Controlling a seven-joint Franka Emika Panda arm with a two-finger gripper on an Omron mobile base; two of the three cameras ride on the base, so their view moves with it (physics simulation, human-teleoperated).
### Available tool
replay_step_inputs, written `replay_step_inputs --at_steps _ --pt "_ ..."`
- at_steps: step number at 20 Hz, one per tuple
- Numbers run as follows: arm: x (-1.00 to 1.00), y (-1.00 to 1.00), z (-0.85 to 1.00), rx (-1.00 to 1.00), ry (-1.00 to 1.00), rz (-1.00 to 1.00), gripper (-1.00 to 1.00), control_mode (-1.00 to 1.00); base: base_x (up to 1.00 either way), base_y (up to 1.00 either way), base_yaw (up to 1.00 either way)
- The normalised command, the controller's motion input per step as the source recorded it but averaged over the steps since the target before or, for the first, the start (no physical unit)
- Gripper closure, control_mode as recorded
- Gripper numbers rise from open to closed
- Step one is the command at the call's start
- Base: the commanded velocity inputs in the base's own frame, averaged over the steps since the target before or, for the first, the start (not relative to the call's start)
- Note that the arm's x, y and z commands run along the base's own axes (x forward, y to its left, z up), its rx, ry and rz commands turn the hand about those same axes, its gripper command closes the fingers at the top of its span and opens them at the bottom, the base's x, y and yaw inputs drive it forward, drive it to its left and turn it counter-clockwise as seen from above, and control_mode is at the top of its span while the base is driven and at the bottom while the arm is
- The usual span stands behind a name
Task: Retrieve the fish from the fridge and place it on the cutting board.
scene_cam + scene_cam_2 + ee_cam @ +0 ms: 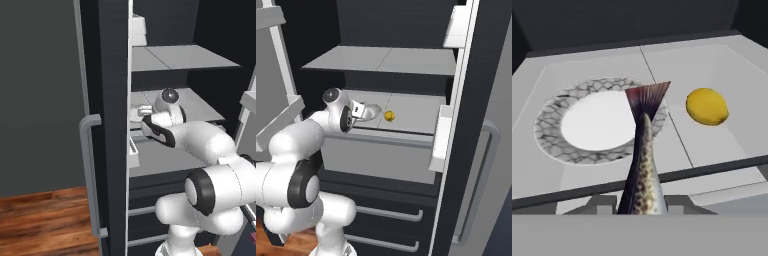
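Note:
The fridge point(112, 125) stands open, and my arm reaches onto its middle shelf point(411, 112). My gripper point(366, 111) is shut on the fish point(643, 165), a speckled dark grey body whose reddish tail fin points away from the hand. The fish hangs over the near rim of a marbled white plate point(592, 120) on that shelf, lifted off it. The fish's body shows between the fingertips in the hand view. The cutting board is out of view.
A yellow lemon point(707, 106) lies on the shelf to the right of the plate. Another grey shelf point(386, 60) runs above my hand. The open door with its bins point(442, 145) stands at the right, and drawers point(391, 215) sit below. The door's grey bar handle point(89, 175) is at the left.

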Motion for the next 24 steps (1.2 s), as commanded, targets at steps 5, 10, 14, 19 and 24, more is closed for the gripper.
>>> replay_step_inputs --at_steps 5,10,14,19,24 --pt "-0.42 0.0 0.66 0.0 0.16 -0.05 1.0 -1.0 0.0 0.0 0.0" --pt "-0.62 -0.01 0.05 0.0 0.22 -0.04 1.0 -1.0 0.0 0.0 0.0" --pt "-0.59 -0.03 0.02 0.0 0.31 -0.03 1.0 -1.0 0.0 0.0 0.0" --pt "-0.75 -0.01 0.11 0.0 0.18 -0.08 1.0 -1.0 0.0 0.0 0.0" --pt "-0.62 0.0 0.01 0.0 0.03 -0.06 1.0 -1.0 0.0 0.0 0.0"
